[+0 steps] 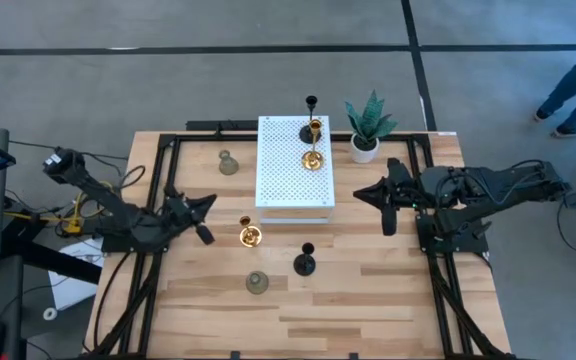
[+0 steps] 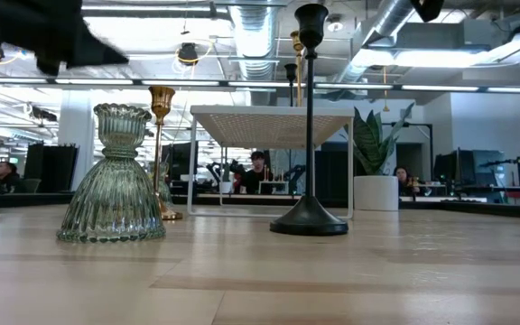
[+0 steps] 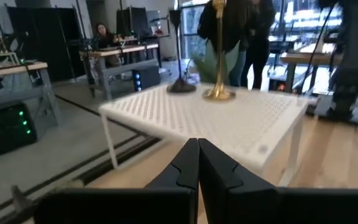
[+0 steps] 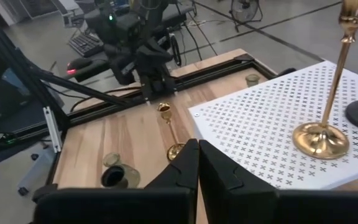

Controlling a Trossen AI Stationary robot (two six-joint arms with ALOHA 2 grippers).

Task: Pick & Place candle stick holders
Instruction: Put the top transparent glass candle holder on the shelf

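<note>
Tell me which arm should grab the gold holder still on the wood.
Left, probably. The left gripper, shut, sits right beside that gold holder. The right gripper, also shut, waits across the white rack, farther off.

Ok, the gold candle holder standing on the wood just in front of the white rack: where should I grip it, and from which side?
Take the gold candle holder by its slim stem, between the round base and the cup. It stands upright, so come in level from the left, where the left hand sits shut beside it. The white rack blocks the far side.
</note>
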